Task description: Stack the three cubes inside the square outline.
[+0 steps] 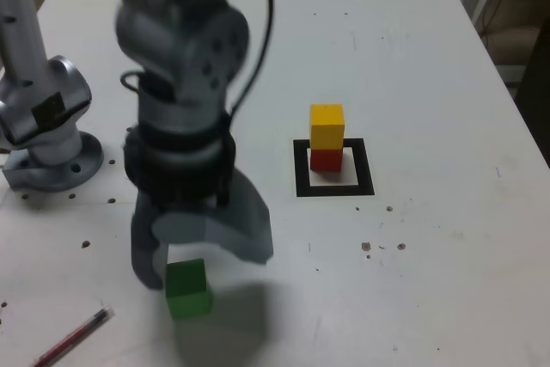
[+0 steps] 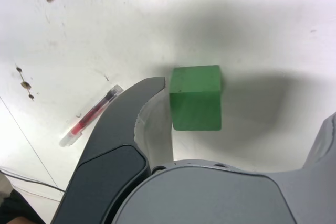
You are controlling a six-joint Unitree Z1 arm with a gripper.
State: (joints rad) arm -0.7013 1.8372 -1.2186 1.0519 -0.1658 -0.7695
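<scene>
The gripper [image 1: 202,259] hangs low over the white table [image 1: 430,66] with its jaws spread wide, holding nothing. The green cube [image 1: 188,289] sits on the table between them, near the front edge; one jaw looks to be just beside it, though blur hides any contact. Well apart, the yellow cube [image 1: 326,125] rests on the red cube [image 1: 325,159] inside the square outline [image 1: 301,169]. A red pen [image 1: 73,338] lies nearby.

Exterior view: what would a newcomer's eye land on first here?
The big grey gripper hanging open over the green cube near the table's front edge. Next, the yellow cube stacked on the red cube inside the black square outline, towards the exterior view's right.
</scene>
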